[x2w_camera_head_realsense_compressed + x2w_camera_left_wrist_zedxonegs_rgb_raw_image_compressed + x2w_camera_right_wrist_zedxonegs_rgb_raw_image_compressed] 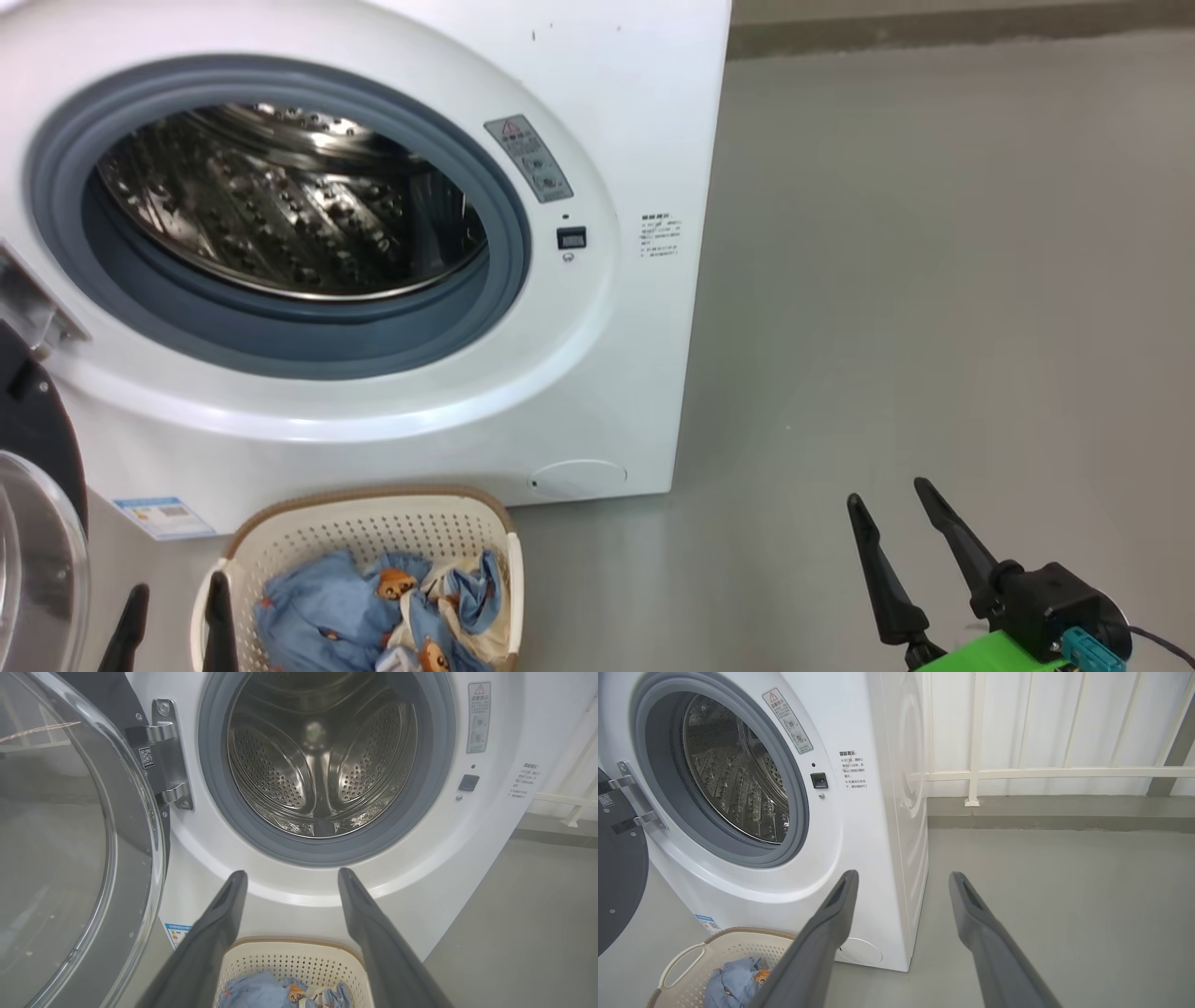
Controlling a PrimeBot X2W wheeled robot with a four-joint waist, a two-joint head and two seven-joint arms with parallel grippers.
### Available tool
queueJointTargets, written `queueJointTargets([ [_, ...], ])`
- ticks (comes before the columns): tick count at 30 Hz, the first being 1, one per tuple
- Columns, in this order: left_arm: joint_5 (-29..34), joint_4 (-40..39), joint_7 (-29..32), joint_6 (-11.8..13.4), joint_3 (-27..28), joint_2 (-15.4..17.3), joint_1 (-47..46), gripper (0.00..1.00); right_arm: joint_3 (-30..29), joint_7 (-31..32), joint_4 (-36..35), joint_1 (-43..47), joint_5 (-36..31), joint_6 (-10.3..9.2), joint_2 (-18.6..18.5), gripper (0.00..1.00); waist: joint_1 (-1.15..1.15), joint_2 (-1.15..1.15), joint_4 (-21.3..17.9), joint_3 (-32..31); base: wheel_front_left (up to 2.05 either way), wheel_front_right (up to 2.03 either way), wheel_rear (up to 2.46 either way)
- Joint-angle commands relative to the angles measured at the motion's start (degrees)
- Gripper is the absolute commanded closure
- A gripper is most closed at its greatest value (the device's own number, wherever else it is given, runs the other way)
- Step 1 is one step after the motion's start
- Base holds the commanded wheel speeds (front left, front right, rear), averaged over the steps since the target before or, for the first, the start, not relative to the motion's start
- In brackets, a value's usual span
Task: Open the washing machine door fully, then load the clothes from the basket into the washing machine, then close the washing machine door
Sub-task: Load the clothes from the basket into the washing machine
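The washing machine (597, 392) had a smooth, glossy white shell. Its drum (280, 215) was shiny perforated steel, ringed by a matt grey-blue rubber gasket (280, 350). The washing machine door (56, 835) was clear glass on a bright metal hinge (168, 756). The basket (373, 527) was perforated cream plastic, the clothes (317, 607) soft crumpled cloth, and the floor (934, 280) matt grey.

Over to the white railing (1041, 772) now: one horizontal bar, slim uprights, one post footed on a raised grey kerb (1041, 807). Right behind the railing, a white wall (1064, 718). At the railing's far right end, a slanting grey beam (1174, 749). Below railing and kerb, smooth grey floor (1064, 905) spreads towards us.
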Motion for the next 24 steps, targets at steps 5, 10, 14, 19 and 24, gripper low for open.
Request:
queueJointTargets([
  [5, 1.43, -3.44, -0.37, -0.09, 3.17, 0.1, 1.1, 0.0, 0.71, -0.28, -2.49, 0.69, -0.16, 0.09, -0.47, 0.0, 0.0, 0.0, -0.33, -1.55, 0.0, 0.0, 0.0],
  [10, 1.69, -3.86, -0.37, -0.09, 3.55, -0.2, 2.13, 0.0, 0.25, -0.28, -2.66, 1.38, -0.24, 0.09, -0.35, 0.0, 0.0, 0.0, -0.23, -1.82, 0.0, 0.0, 0.0],
  [14, 1.65, -3.61, -0.37, -0.09, 3.36, -0.3, 2.32, 0.0, 0.27, -0.28, -2.56, 1.47, -0.26, 0.09, -0.21, 0.0, 0.0, 0.0, -0.1, -1.91, 0.0, 0.0, 0.0],
  [19, 1.55, -3.53, -0.37, -0.09, 3.22, -0.36, 2.15, 0.0, 0.32, -0.28, -2.0, 1.23, 0.56, 0.09, -0.03, 0.0, 0.0, 0.0, -0.02, -1.39, 0.0, 0.0, 0.0],
  [24, 0.71, -2.93, -0.37, -0.09, 3.03, -0.37, 1.43, 0.0, 0.33, -0.28, -2.14, 0.86, 0.22, 0.09, 0.0, 0.0, 0.0, 0.0, 0.11, -0.17, 0.0, 0.0, 0.0],
])
